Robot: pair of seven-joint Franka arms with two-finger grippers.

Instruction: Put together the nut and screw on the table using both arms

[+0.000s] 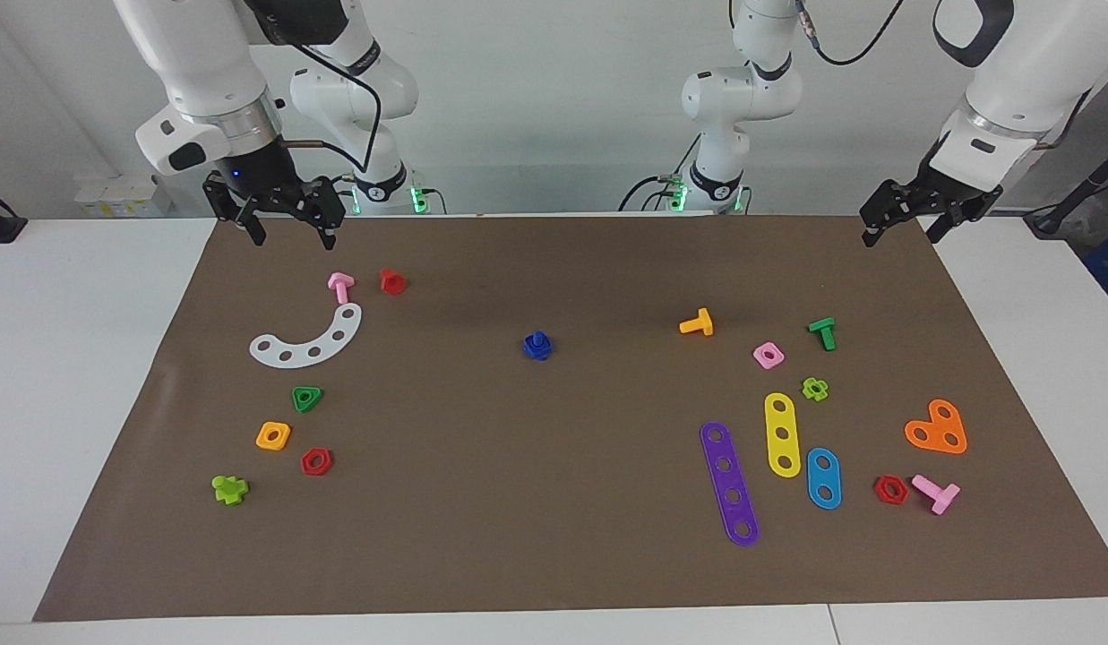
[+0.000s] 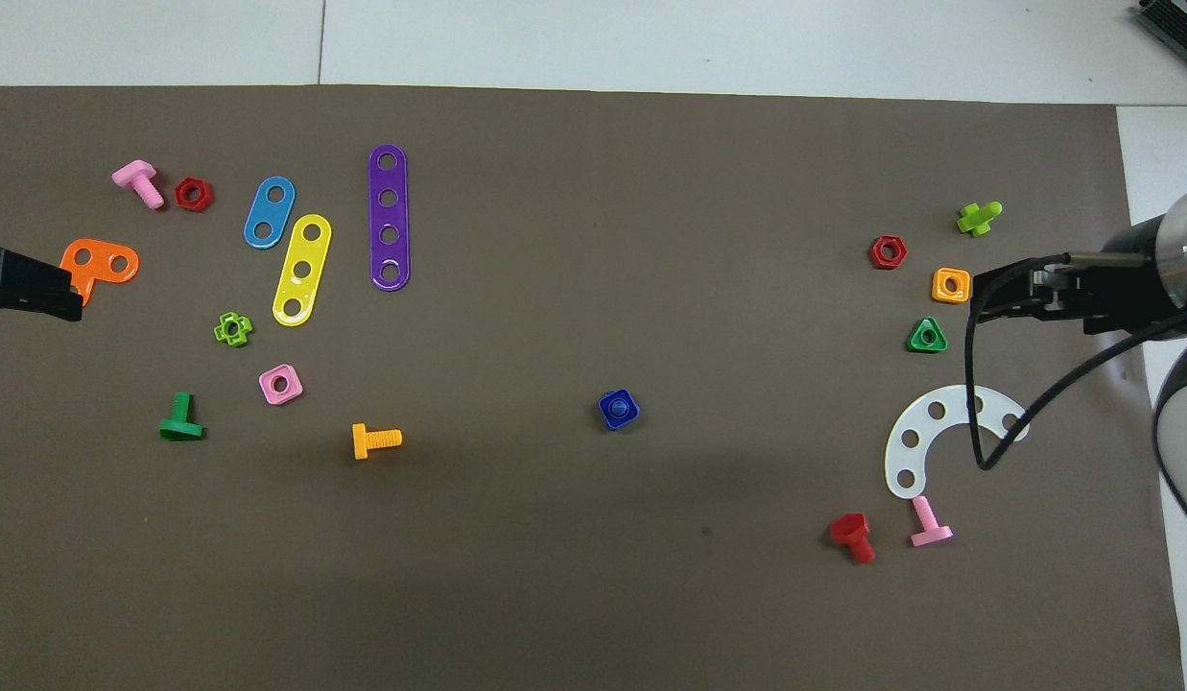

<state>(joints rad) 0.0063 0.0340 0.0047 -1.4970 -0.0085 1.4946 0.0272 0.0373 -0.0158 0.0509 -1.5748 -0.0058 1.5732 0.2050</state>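
Note:
The dark blue nut (image 1: 537,349) and the dark blue screw (image 1: 538,338) sit joined as one piece in the middle of the brown mat (image 1: 554,502) on the table; the screw's end shows in the nut's hole. The joined piece also shows in the overhead view (image 2: 618,409). My right gripper (image 1: 289,235) is open and empty, raised over the mat's edge at the right arm's end, near the orange and green nuts. My left gripper (image 1: 901,231) is open and empty, raised over the mat's side at the left arm's end. Both are well apart from the blue piece.
At the right arm's end lie a white curved strip (image 1: 307,340), a red bolt (image 1: 392,281), green (image 1: 307,399), orange (image 1: 273,435) and red (image 1: 317,461) nuts. At the left arm's end lie purple (image 1: 729,484), yellow (image 1: 782,434) and light blue (image 1: 823,478) strips, an orange bolt (image 1: 697,323) and an orange plate (image 1: 937,428).

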